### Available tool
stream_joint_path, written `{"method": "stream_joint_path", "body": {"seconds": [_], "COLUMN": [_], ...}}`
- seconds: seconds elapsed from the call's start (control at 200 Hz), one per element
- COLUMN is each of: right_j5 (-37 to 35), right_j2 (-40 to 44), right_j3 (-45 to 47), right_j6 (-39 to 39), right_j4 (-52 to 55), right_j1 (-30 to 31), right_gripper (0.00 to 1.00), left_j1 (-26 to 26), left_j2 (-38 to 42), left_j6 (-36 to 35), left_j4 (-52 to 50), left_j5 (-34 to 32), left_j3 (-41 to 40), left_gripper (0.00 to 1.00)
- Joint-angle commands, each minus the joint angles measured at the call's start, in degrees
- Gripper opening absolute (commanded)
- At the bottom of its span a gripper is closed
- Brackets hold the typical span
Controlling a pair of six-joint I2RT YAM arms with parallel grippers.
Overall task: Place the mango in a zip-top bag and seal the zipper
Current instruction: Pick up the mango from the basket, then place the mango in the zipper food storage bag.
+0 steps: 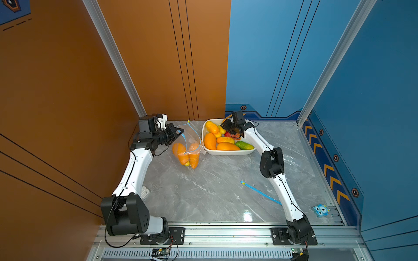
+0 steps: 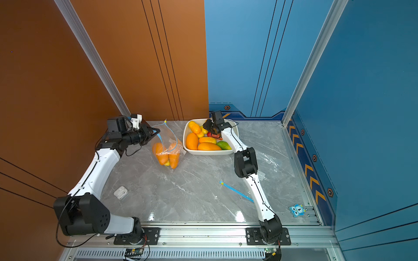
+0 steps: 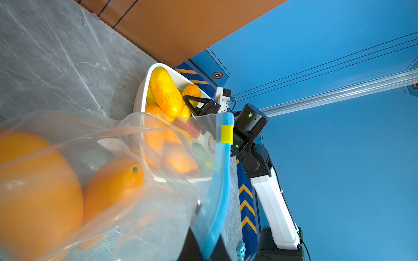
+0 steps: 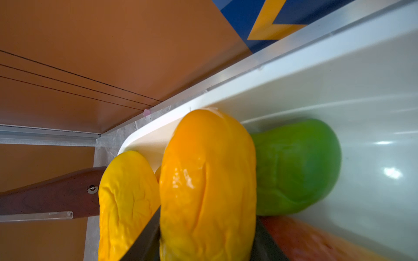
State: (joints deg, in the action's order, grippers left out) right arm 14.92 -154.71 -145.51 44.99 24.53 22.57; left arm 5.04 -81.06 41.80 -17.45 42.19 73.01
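— grey marbled bench [image 1: 203, 192], orange wall [image 1: 56, 90] from 9 to 12 o'clock, blue wall [image 1: 260, 56] from 12 to 3. any writing to read?
— just one mark: the blue owl tag [image 1: 320, 210] at 4 o'clock bears a "1". a white label [image 3: 112, 144] on the zip-top bag [image 1: 192, 135] is too blurred to read. no brand shows.
— counts?
— two arms, two bags. the zip-top bag at 11 o'clock holds two orange mangoes [image 1: 178, 153], plus one small yellow-green piece between their lower ends. the spare bag [image 1: 294, 162] lies flat at 3 o'clock under the right arm. each bag carries one yellow slider [image 3: 226, 134] on a blue zipper strip.
— and the white tray [image 1: 226, 153]?
— at 12 o'clock, just beside the zip-top bag. from above eight fruits show in it: three orange, three yellow, one green, one red.
— left pincer [image 1: 180, 131]?
— clamped tight on the bag's blue zipper rim, holding the mouth up and unsealed.
— right pincer [image 1: 230, 131]?
— down in the tray's far end, jaws about half apart, one finger on each side of a yellow mango [image 4: 208, 180], both against its skin. that mango lies in the tray between another yellow fruit and a green one, not in the bag.
— anything else?
— one small white object [image 2: 121, 192] at 8 o'clock near the left arm; i cannot tell what it is.
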Motion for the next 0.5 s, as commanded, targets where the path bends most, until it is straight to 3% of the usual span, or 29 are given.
{"method": "stream_joint_path", "body": {"seconds": [0.0, 0.165, 0.31, 0.395, 0.495], "right_j5": [2.04, 3.20, 10.34, 14.16, 14.19], "right_j2": [11.21, 30.60, 47.69, 52.05, 52.02], "right_j3": [6.27, 24.72, 44.67, 50.43, 50.24], "right_j6": [-5.15, -14.41, -15.78, -17.91, -22.57], "right_j4": [-0.19, -2.62, -17.94, -24.09, -24.04], "right_j1": [1.03, 4.77, 10.46, 15.26, 20.93], "right_gripper": [0.37, 0.36, 0.37, 0.37, 0.37], "left_j1": [-0.88, -1.26, -1.43, -1.84, -2.19], "left_j2": [1.86, 2.31, 2.39, 2.65, 3.30], "left_j6": [-0.14, 0.50, 3.16, 5.25, 7.39], "left_j4": [0.15, 0.18, 0.14, 0.22, 0.12], "left_j5": [-0.42, -0.57, -0.84, -1.04, -0.49], "left_j3": [0.40, -0.41, 0.10, 0.38, 0.77], "left_gripper": [0.00, 0.00, 0.00, 0.00, 0.00]}}
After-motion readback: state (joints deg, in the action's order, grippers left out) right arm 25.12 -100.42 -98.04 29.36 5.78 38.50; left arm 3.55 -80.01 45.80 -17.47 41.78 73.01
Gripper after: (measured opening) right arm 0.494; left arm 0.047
